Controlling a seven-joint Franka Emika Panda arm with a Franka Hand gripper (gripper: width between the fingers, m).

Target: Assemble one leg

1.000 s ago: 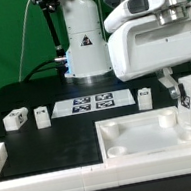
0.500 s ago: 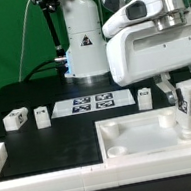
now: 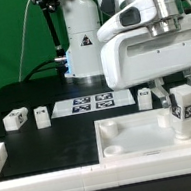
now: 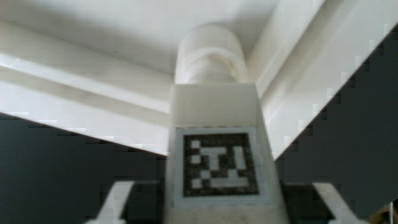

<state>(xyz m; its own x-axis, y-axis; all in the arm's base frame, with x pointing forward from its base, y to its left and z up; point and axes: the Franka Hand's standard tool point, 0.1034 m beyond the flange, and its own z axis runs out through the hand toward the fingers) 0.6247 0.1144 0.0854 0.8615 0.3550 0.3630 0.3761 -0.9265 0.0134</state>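
My gripper (image 3: 181, 90) is shut on a leg (image 3: 184, 111), a small white block with a black-and-white tag. I hold it upright over the near corner of the large white tray-like part (image 3: 142, 141), on the exterior view's right. Its lower end is at or just above the corner socket; I cannot tell if it touches. In the wrist view the leg (image 4: 219, 120) fills the middle between my fingers (image 4: 118, 203), above a round white socket post (image 4: 215, 52). Three more legs lie on the black table (image 3: 15, 120), (image 3: 42, 116), (image 3: 145, 97).
The marker board (image 3: 93, 105) lies flat between the loose legs. A white rim (image 3: 47, 179) runs along the table's front and left edge. The robot's white base (image 3: 83, 45) stands behind the marker board.
My gripper and the leg have moved toward the exterior view's left and slightly down, closer over the tray-like part's corner. The loose legs have not moved.
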